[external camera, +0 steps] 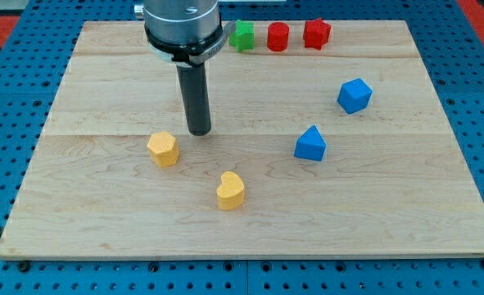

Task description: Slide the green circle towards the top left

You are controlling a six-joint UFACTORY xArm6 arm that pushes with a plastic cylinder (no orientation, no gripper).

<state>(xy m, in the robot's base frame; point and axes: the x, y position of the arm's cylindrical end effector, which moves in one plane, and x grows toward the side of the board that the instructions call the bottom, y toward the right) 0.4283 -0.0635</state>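
Observation:
A green block (242,36) sits near the board's top edge, just right of the arm's body, which hides part of it; its shape is hard to make out. My tip (199,131) rests on the board well below and left of the green block, just above and right of a yellow hexagon-like block (164,148).
Two red blocks (278,37) (316,34) stand in a row right of the green one. A blue cube (355,95) and a blue triangle-like block (310,144) lie at the right. A yellow heart (231,190) lies lower centre. The wooden board (405,213) lies on a blue pegboard.

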